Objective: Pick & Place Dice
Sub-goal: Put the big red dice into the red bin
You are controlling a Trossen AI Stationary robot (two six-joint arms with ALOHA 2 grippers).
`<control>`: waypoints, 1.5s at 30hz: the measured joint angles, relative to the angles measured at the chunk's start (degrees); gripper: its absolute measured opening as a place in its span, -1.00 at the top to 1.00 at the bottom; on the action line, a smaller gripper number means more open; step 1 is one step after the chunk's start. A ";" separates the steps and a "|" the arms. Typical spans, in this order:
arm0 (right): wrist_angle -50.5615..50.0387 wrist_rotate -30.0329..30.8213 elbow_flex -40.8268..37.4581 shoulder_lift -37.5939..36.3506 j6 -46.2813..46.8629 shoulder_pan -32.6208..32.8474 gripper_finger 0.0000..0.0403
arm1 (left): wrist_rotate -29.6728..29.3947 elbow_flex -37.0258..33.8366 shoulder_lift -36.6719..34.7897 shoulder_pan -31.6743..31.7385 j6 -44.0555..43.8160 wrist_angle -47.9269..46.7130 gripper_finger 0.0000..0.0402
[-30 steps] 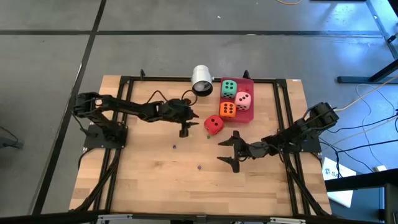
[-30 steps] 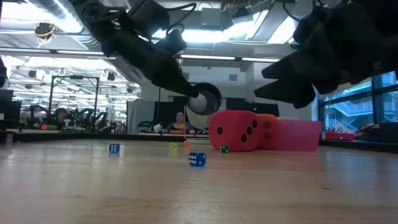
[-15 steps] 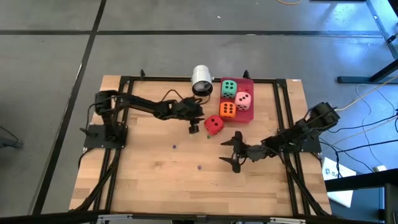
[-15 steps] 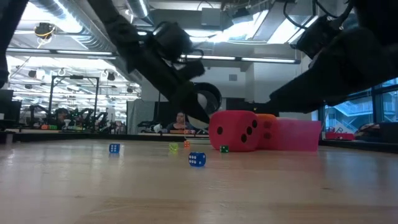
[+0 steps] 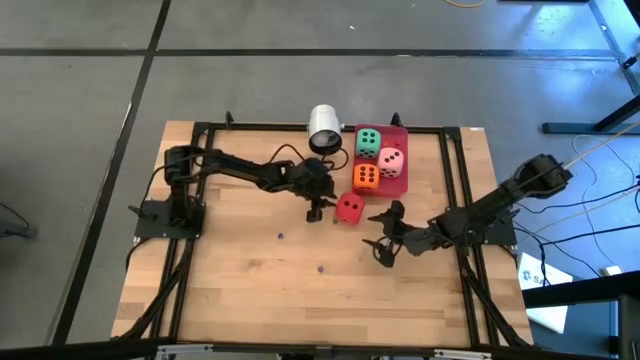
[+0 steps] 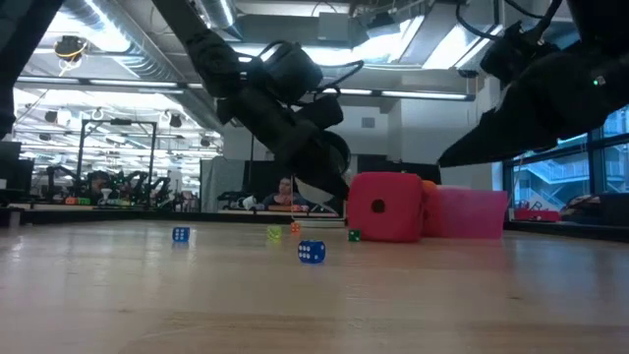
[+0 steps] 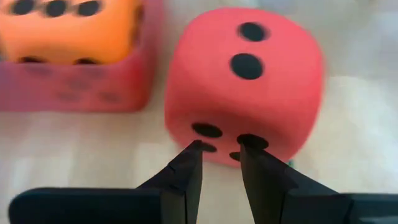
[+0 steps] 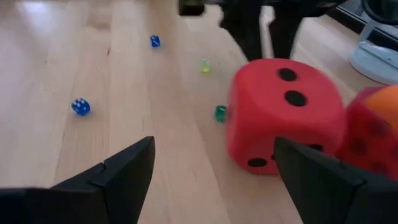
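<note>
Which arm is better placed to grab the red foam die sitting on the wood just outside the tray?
Probably the right. Its pincer stands wide open facing the red foam die, which sits mostly beyond its right-hand finger in the right wrist view. The left pincer touches the die, nearly closed, too narrow to straddle it.

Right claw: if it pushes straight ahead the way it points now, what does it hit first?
Most likely the soft red cube die with dark pips. The right claw stands wide open with that die just ahead, well off centre, mostly beyond the right-hand finger. Depth is unclear, but nothing shows in between; the left claw waits beyond it.
</note>
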 joint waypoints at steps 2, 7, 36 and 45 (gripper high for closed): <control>-2.82 0.02 0.00 -2.18 0.40 -0.01 -0.61 | 2.10 0.00 0.00 -0.68 -0.11 0.36 0.49; -5.08 2.03 0.40 -5.31 -0.59 -0.02 -0.61 | 2.54 -0.02 0.00 -2.88 0.21 2.98 0.49; -63.27 2.49 41.48 5.30 -22.65 -2.67 -0.61 | 4.14 -0.68 -11.60 -7.73 -0.95 -16.52 0.49; -76.42 -0.07 51.81 15.87 -19.83 -3.15 -0.61 | 4.09 -0.66 -23.26 -8.72 -0.88 -20.94 0.49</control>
